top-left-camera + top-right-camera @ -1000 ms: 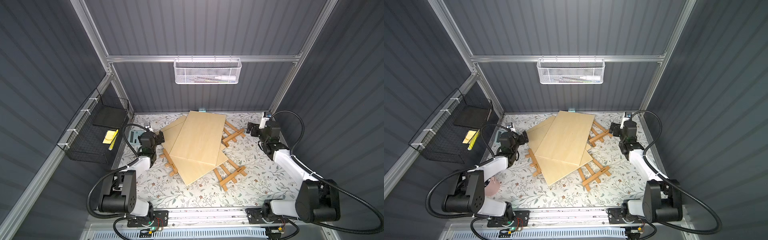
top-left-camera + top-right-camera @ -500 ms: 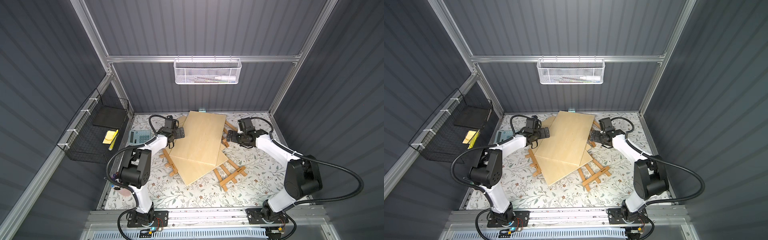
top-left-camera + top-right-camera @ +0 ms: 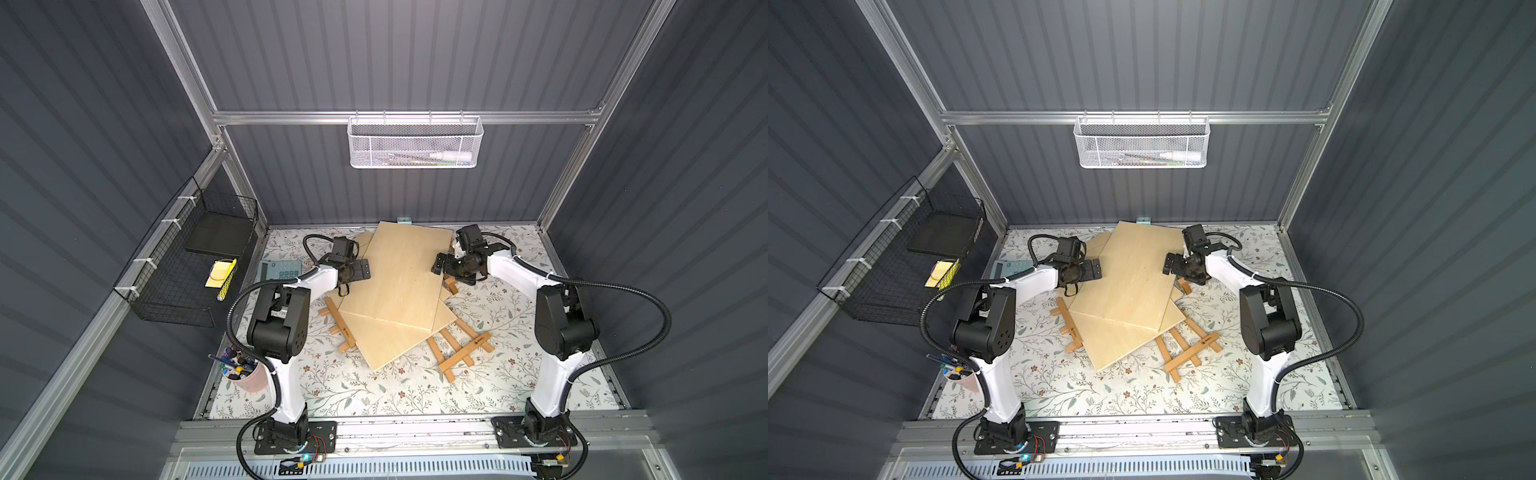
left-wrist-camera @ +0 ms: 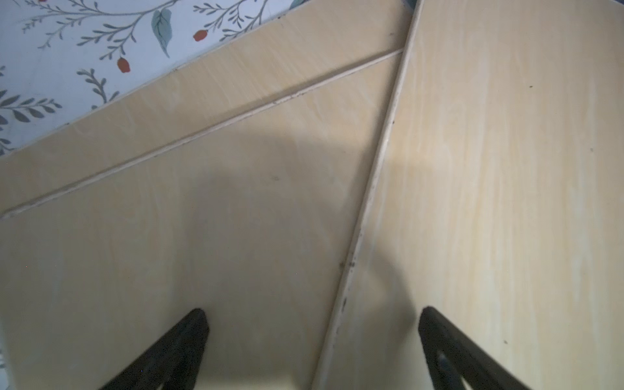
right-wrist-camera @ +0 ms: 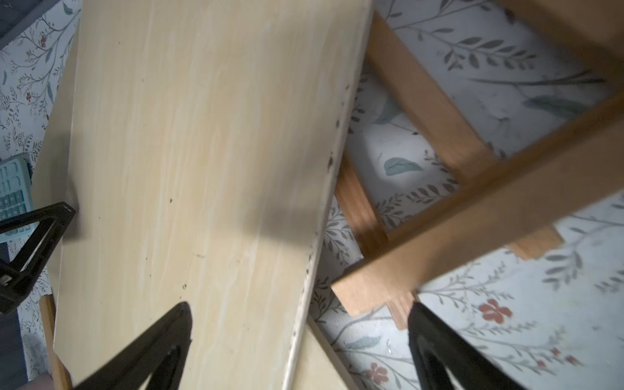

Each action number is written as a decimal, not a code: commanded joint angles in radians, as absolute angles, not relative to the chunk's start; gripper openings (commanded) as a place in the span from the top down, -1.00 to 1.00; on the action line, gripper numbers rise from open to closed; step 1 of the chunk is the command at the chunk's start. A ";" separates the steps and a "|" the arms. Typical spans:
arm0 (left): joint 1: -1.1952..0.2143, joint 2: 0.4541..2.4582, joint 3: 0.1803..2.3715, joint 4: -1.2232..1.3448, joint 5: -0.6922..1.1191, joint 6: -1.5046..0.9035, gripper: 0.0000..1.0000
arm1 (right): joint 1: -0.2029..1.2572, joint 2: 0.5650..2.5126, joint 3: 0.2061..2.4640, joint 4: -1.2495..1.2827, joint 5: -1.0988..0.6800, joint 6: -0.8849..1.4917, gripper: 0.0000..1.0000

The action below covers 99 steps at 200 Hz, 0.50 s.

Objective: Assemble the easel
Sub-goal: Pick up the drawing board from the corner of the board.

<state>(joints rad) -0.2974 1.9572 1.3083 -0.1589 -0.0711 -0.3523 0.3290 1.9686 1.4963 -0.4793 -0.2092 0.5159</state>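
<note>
Two grippers, both spread to full width, nothing held between the jaws of either. Left gripper (image 3: 360,269) over the 9 o'clock edge of the top board (image 3: 405,274); in the left wrist view, fingertips (image 4: 189,324) straddling that edge, one above a lower board (image 4: 202,236). Contact with the wood impossible to tell. Right gripper (image 3: 441,262) at the 3 o'clock edge of the same board, above a blurred easel frame (image 5: 472,219) lying flat on the floral table (image 3: 374,395). Second easel frame (image 3: 459,353) flat at 5 o'clock of the stack, partly under the boards. Third easel piece (image 3: 341,328) poking out at 8 o'clock. Calculator (image 3: 278,270) at 9 o'clock, just beside the left arm.
</note>
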 commanded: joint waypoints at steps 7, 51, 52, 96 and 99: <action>-0.299 2.004 1.304 -0.195 0.053 -0.360 -0.98 | 0.337 2.035 1.560 -0.473 -0.291 0.513 -0.99; -0.299 2.041 1.313 -0.207 0.217 -0.347 -0.99 | 0.350 2.098 1.595 -0.415 -0.355 0.506 -0.99; -0.299 2.043 1.313 -0.207 0.220 -0.347 -0.99 | 0.350 2.099 1.595 -0.414 -0.357 0.507 -0.98; -0.299 2.087 1.324 -0.229 0.392 -0.345 -0.98 | 0.353 2.110 1.563 -0.338 -0.422 0.552 -0.98; -0.299 2.088 1.322 -0.230 0.406 -0.346 -0.98 | 0.352 2.109 1.560 -0.331 -0.428 0.556 -0.98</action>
